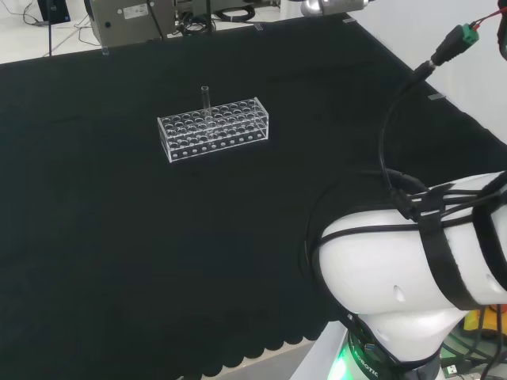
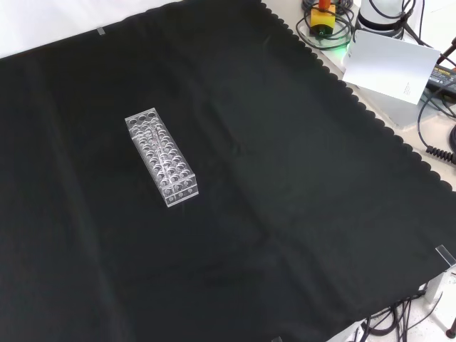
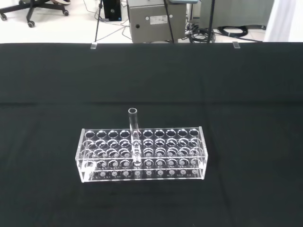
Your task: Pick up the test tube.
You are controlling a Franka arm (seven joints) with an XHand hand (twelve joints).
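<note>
A clear test tube [image 1: 205, 100] stands upright in a clear plastic rack [image 1: 214, 128] with many round holes, on the black cloth left of centre in the head view. In the wrist view the test tube [image 3: 133, 135] rises from a hole near the middle of the rack [image 3: 142, 153], its open mouth above the rack's top. From the front, the rack [image 2: 162, 156] lies slantwise on the cloth left of centre, and the tube [image 2: 157, 140] is faint against it.
The arm's white links [image 1: 412, 277] stand at the right of the head view, with black cables running up from them. A white card [image 2: 390, 64] and cables lie beyond the cloth's scalloped edge in the front view. Grey equipment [image 1: 131, 20] stands behind the bench.
</note>
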